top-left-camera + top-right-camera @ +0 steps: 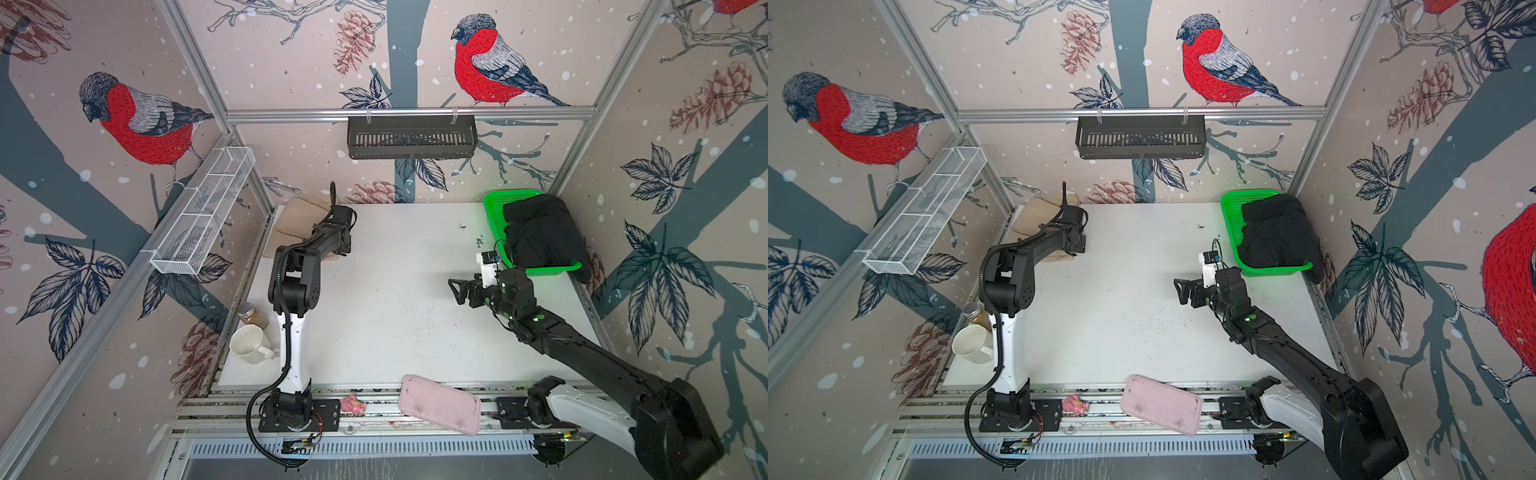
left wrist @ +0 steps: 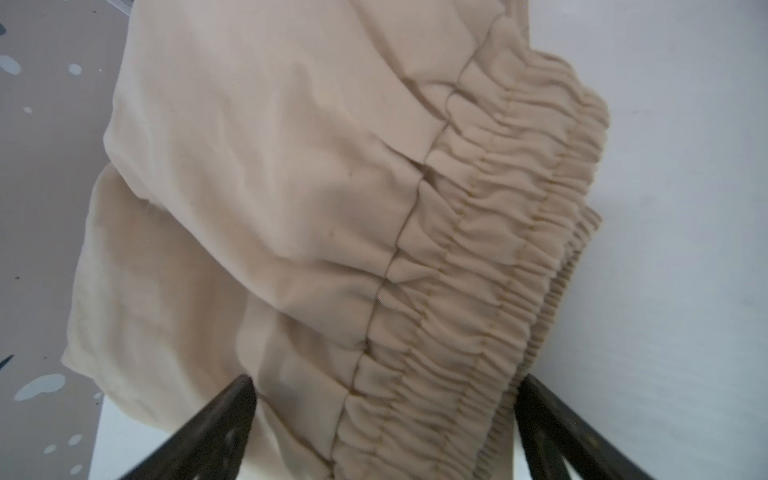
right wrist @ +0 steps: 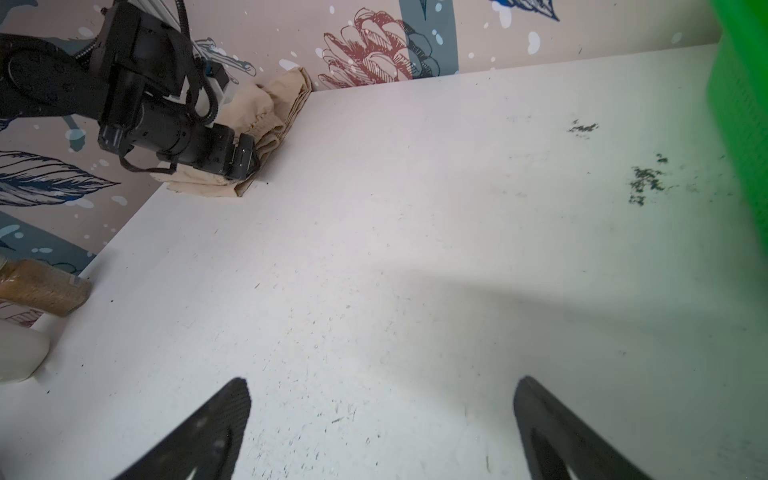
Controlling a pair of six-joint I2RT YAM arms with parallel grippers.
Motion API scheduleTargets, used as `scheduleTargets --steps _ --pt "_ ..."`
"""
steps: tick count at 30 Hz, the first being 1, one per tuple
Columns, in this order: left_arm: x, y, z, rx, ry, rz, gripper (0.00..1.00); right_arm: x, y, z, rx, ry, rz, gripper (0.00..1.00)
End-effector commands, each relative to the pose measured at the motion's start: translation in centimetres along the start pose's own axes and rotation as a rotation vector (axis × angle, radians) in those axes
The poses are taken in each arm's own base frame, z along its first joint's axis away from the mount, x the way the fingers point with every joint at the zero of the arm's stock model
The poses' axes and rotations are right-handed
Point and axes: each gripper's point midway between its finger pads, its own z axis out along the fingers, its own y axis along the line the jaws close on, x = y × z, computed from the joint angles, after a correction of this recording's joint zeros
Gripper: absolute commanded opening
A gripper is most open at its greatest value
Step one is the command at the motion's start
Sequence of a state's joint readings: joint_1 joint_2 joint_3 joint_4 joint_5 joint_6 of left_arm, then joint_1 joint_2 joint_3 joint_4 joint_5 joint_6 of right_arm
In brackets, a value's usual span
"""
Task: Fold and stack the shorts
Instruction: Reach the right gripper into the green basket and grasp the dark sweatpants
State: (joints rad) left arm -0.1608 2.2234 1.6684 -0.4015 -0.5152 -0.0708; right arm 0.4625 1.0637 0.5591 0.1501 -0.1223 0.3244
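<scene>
Bird-and-pinecone wallpaper closes in a white counter (image 1: 374,291). At its far-left corner lie the beige cloth shorts with a gathered elastic waist (image 2: 291,187), doubled over. The left gripper (image 2: 384,386) hangs over the waistband, jaws spread, gripping nothing. The plain black cloth shorts (image 1: 540,232) sit heaped in the green plastic mesh basket (image 1: 494,212) at far right. The right gripper (image 3: 382,386), also spread and empty, hovers over bare counter near the basket, pointing left.

I'd say 1 pair looks folded. Next, the black pair needs lifting out and spreading flat. The left wrist view best shows the beige folds, which the arm partly hides from above. Only the top views show the black pair.
</scene>
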Motion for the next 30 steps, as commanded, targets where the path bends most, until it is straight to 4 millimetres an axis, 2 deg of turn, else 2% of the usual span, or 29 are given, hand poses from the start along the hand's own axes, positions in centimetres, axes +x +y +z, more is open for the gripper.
scheduleTargets --steps 1,3,6,8,11,14,16,18,19,22,26,30 --pt "-2.1 1.8 -1.8 -0.039 -0.068 -0.013 0.97 -2.1 -1.5 0.1 0.102 -0.008 -0.05 1.0" --pt "-3.6 2.8 -3.7 -0.046 -0.108 -0.06 0.97 -4.2 -2.4 0.1 0.164 -0.016 -0.068 1.0" --pt "-5.9 4.5 -8.0 -0.025 -0.195 -0.166 0.97 -8.2 -3.3 -0.3 0.223 -0.062 -0.078 1.0" --pt "-6.7 4.4 -10.8 0.062 -0.248 -0.207 0.97 -10.6 -3.9 -0.6 0.261 -0.112 -0.085 1.0" --pt "-6.7 3.8 -15.1 0.186 -0.311 -0.22 0.97 -13.5 -5.6 -1.4 0.344 -0.136 -0.083 1.0" --pt "-5.3 2.9 -18.9 0.327 -0.345 -0.228 0.97 -15.8 -7.6 -2.5 0.403 -0.144 -0.046 1.0" --pt "-3.3 1.5 -21.2 0.49 -0.352 -0.247 0.97 -16.1 -9.2 -2.2 0.418 -0.128 -0.015 1.0" --pt "-2.0 -0.4 -24.0 0.681 -0.415 -0.217 0.97 -16.5 -9.9 -2.3 0.416 -0.128 0.005 1.0" --pt "-1.4 -1.1 -25.8 0.777 -0.456 -0.219 0.97 -16.5 -9.6 -2.2 0.392 -0.121 -0.006 1.0" --pt "-0.4 -0.8 -29.3 0.896 -0.551 -0.247 0.97 -16.4 -9.8 -2.4 0.401 -0.119 -0.018 1.0" --pt "0.4 1.3 -30.8 0.843 -0.619 -0.271 0.97 -16.0 -12.8 -3.5 0.547 -0.096 -0.006 1.0" --pt "0.7 1.2 -31.6 0.849 -0.622 -0.264 0.97 -15.1 -16.0 -4.2 0.638 -0.052 0.023 1.0"
